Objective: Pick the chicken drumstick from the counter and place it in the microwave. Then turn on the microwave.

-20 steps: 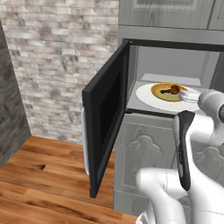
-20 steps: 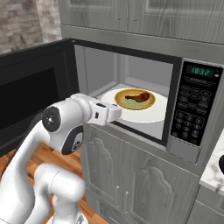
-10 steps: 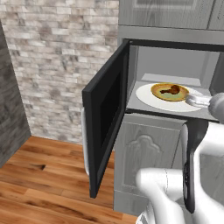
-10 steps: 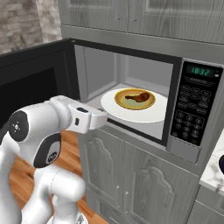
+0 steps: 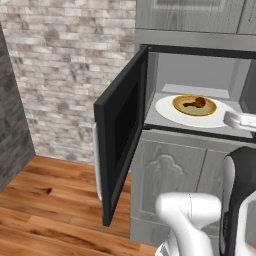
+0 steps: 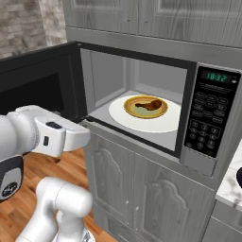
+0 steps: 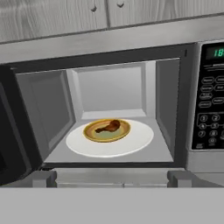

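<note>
The only writing to read is the green display on the microwave [image 6: 208, 113], whose digits look like 18:32, above a pad of buttons too small to read. The chicken drumstick [image 7: 111, 126] lies in a yellow-brown bowl [image 7: 106, 130] on the white turntable [image 7: 109, 140] inside, with the door [image 5: 120, 132] swung wide open. Since a second ago the arm has drawn back out of the opening, and the gripper [image 7: 112, 178] now sits just outside it with its jaws spread wide and empty.

A yellow-brown bowl [image 7: 106, 130] is sitting at centre; grey cabinet doors [image 6: 156, 203] are showing at six o'clock, brick wall [image 5: 65, 60] and wooden floor [image 5: 45, 200] at nine.
</note>
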Robot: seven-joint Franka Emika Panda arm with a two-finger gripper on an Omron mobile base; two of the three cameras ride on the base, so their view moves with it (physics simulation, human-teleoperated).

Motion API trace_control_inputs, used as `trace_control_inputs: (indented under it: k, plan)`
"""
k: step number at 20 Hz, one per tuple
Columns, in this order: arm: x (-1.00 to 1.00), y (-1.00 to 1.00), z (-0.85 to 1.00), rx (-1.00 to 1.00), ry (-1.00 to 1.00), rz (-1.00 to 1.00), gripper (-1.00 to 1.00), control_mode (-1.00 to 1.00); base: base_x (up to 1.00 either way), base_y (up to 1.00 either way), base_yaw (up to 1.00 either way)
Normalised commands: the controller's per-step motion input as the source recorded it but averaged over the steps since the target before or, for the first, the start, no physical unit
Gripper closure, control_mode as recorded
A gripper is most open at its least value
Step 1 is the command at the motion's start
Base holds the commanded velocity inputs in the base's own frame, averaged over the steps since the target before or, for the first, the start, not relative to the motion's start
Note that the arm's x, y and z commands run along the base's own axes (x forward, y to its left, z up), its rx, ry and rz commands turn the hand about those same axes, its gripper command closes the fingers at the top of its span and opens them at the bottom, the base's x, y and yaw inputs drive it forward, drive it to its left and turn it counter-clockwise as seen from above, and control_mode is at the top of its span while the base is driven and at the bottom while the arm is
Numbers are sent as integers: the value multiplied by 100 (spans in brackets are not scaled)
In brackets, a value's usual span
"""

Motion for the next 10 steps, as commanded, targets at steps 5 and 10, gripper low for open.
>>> trace_control_inputs:
  k: [5, 10]
  plan:
    - [-58, 57, 0, -4, -14, 0, -100, -100, 0, 0, 0]
    - [-47, 53, 0, -3, -15, 0, -100, -100, 0, 0, 0]
